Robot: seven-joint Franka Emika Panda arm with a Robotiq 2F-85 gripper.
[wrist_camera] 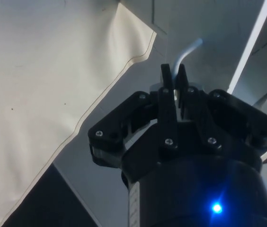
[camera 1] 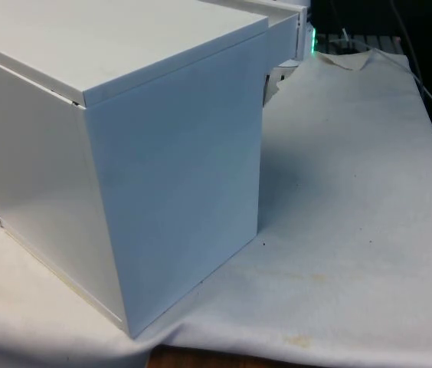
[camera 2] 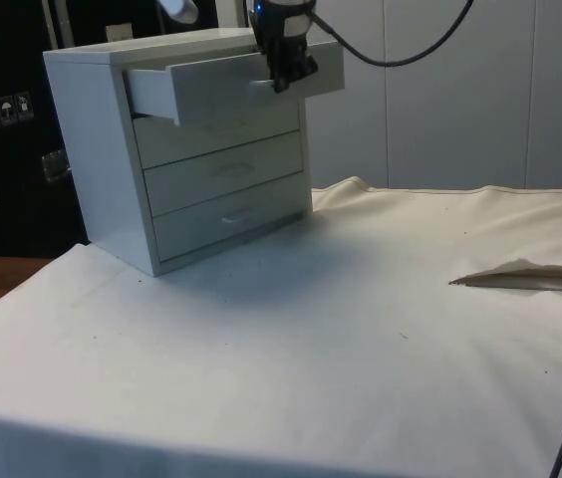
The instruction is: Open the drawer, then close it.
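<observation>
A: Where is the chest (camera 2: 176, 149)?
B: Upper left of the side view, on the cloth (camera 2: 361, 329). Its top drawer (camera 2: 226, 85) is pulled out; the three below sit flush.

A: And the gripper (camera 2: 283, 78)?
B: At the drawer's front, right of the chest, fingers pinching the handle (wrist_camera: 186, 54).

A: So how far along?
B: Opening looks largely done. Pushing the drawer back in remains.

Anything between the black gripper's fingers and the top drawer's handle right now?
Nothing: in the wrist view the black gripper is clamped directly on the thin white handle of the white chest's pulled-out top drawer.
</observation>
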